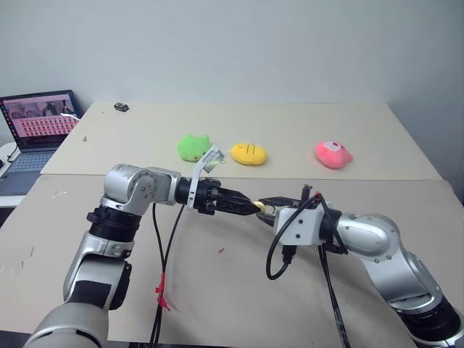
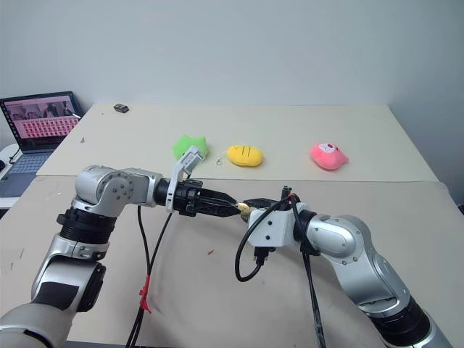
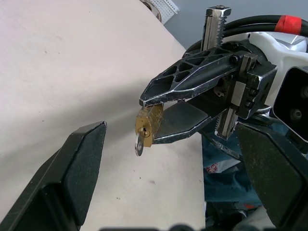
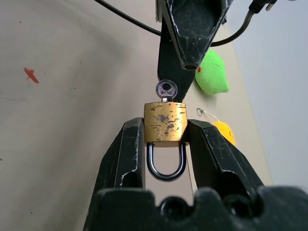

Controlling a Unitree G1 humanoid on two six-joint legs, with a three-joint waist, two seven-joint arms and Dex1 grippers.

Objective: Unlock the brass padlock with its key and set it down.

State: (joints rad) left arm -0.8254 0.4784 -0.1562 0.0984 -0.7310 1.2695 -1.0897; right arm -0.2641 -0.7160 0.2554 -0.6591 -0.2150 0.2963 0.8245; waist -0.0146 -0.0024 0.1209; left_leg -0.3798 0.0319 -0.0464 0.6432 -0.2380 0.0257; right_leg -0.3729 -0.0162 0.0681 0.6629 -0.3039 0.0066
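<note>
The brass padlock (image 4: pixel 165 121) is pinched by its sides in my right gripper (image 4: pixel 165 129), which is shut on it, and its silver shackle (image 4: pixel 166 166) looks closed, pointing back toward the wrist. The key (image 4: pixel 166 89) sits in the keyhole with its round head sticking out. My left gripper (image 3: pixel 171 134) is open; its fingers (image 3: pixel 77 168) stand wide on either side of the key (image 3: pixel 139 145) without touching it. Both grippers meet tip to tip above the table's middle (image 1: pixel 257 206).
A green plush (image 1: pixel 193 147), a yellow plush (image 1: pixel 249 154) and a pink plush (image 1: pixel 333 154) lie in a row on the beige table (image 1: pixel 304 123) beyond the grippers. A laptop (image 1: pixel 40 119) stands at the far left, a small dark object (image 1: pixel 121 107) at the back. Black cables (image 1: pixel 165 254) hang from both arms.
</note>
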